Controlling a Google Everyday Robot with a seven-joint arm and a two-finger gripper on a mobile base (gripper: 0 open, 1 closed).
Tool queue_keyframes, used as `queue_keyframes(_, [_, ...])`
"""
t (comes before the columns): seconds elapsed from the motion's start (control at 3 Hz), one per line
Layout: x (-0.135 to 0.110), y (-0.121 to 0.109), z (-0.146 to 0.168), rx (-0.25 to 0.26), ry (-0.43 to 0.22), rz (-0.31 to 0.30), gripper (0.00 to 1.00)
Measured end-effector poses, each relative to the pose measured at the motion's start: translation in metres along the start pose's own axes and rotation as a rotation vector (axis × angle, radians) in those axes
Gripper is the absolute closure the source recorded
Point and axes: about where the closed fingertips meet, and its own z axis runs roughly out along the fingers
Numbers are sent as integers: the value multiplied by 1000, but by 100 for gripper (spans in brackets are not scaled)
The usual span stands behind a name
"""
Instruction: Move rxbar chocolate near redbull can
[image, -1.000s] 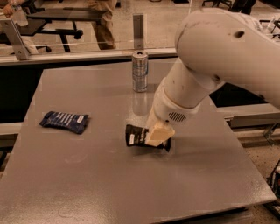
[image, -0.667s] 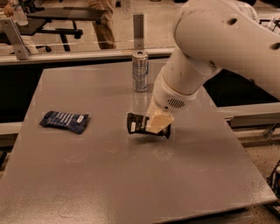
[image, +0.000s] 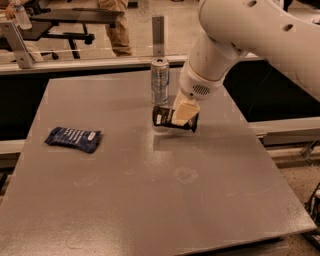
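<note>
The redbull can (image: 160, 80) stands upright near the far middle of the grey table (image: 140, 200). My gripper (image: 183, 114) hangs from the white arm just right of and in front of the can. It is shut on the rxbar chocolate (image: 165, 118), a black wrapper with a small white label at its left end. The bar is held tilted, slightly above the table, close in front of the can's base. The bar's middle is hidden behind my cream-coloured fingers (image: 185, 111).
A dark blue wrapper (image: 73, 138) lies flat on the left side of the table. A metal rail and a grey post (image: 158, 28) run along the far edge. A person's legs and chairs stand beyond it.
My gripper has carried the black bar up the table, away from the camera and towards the can. The can and the blue wrapper have not moved.
</note>
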Motion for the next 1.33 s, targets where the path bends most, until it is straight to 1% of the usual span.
queue_keyframes(0.33, [4,-30,8,7,1,25,100])
queue_keyframes(0.67, [6,-50,14,15,1,41,84])
queue_keyframes(1.0, [9,-60,21,11,3,50,51])
queue_keyframes(1.33, [9,-59,22,9,3,49,28])
